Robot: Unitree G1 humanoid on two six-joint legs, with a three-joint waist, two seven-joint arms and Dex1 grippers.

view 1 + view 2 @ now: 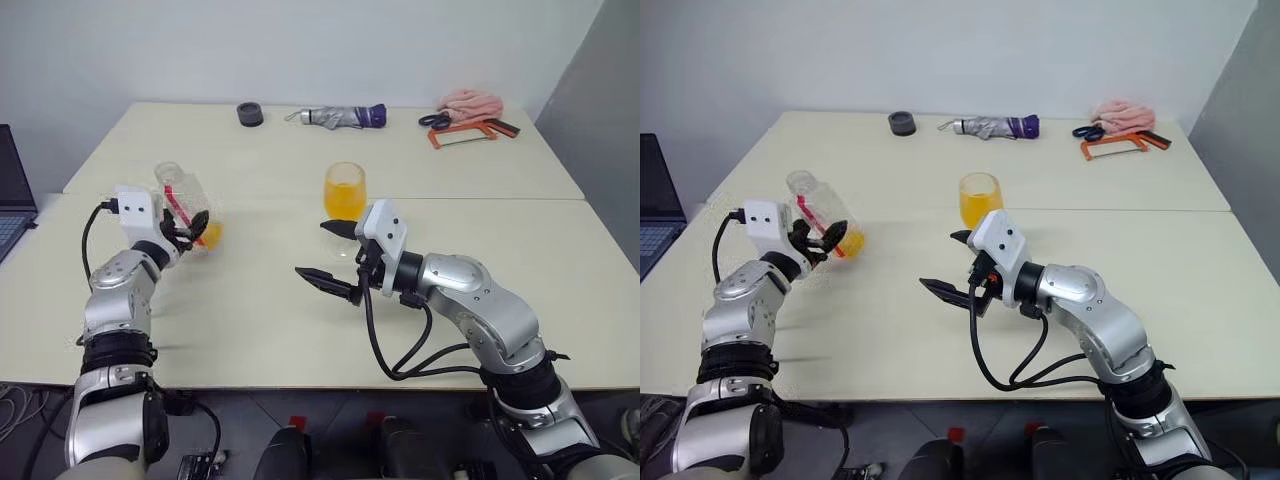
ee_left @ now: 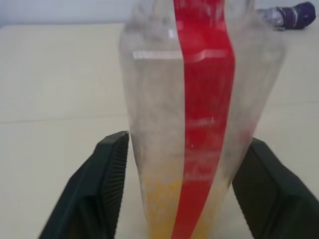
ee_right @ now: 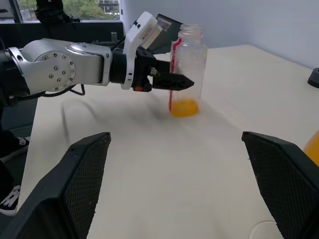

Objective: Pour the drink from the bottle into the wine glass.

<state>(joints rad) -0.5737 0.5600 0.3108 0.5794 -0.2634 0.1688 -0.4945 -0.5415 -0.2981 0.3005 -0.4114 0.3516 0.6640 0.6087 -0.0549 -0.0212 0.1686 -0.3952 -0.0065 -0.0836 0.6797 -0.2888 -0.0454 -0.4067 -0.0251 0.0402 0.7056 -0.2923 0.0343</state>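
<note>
The clear bottle (image 3: 188, 64) with its red label strip stands upright and uncapped on the table at the left, a little orange drink (image 3: 183, 107) at its bottom. My left gripper (image 1: 197, 231) is open, and its fingers (image 2: 107, 184) flank the bottle's lower part closely on both sides. The wine glass (image 1: 345, 190) stands mid-table holding orange drink (image 1: 979, 210). Its stem is hidden behind my right gripper (image 1: 310, 249). That gripper hovers open and empty just in front of the glass, pointing left toward the bottle.
Along the far edge of the table (image 1: 250, 330) lie a black round object (image 1: 250, 113), a folded umbrella (image 1: 345, 117), scissors with an orange saw (image 1: 470, 131) and a pink cloth (image 1: 472, 103). A laptop (image 1: 12, 190) sits off the left side.
</note>
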